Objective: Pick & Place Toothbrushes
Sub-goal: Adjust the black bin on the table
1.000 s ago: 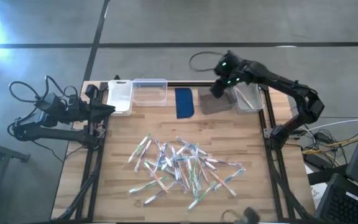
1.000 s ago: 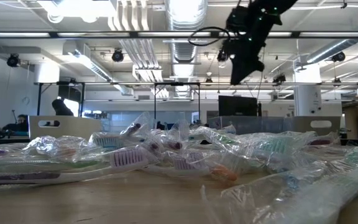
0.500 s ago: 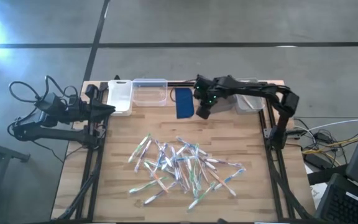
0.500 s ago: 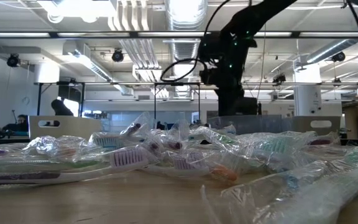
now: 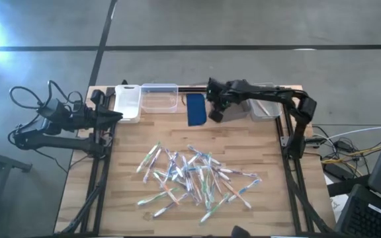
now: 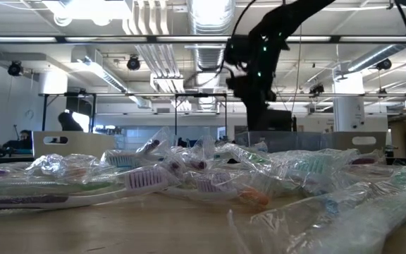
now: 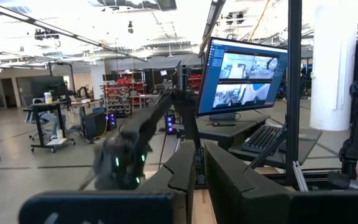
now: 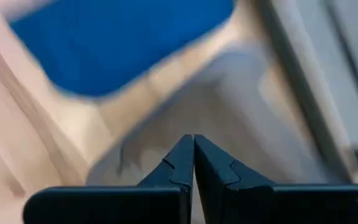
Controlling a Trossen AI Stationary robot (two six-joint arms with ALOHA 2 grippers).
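Observation:
The toothbrushes (image 5: pixel 194 178) lie in a loose heap on the wooden table's middle, many in clear wrappers, and they fill the foreground of the low view (image 6: pixel 189 180). My right gripper (image 5: pixel 215 116) hangs shut over the far part of the table, pointing steeply down between the blue pad (image 5: pixel 196 109) and a grey bin (image 5: pixel 237 109); its wrist view shows its fingertips (image 8: pixel 194 140) together with nothing between them. My left gripper (image 5: pixel 118 115) waits at the table's left edge, its fingers (image 7: pixel 199 155) almost together and holding nothing.
Along the far edge stand a white bin (image 5: pixel 128 102), a clear bin (image 5: pixel 159 98) and another clear bin (image 5: pixel 264 102) at the right. Bare wood lies between the bins and the heap. Black frame rails run down both table sides.
My right gripper has swung from above the far-right bins toward the table's left and near side and has come down. It now hangs lower, beside the blue pad. It is still moving. The toothbrushes lie as before.

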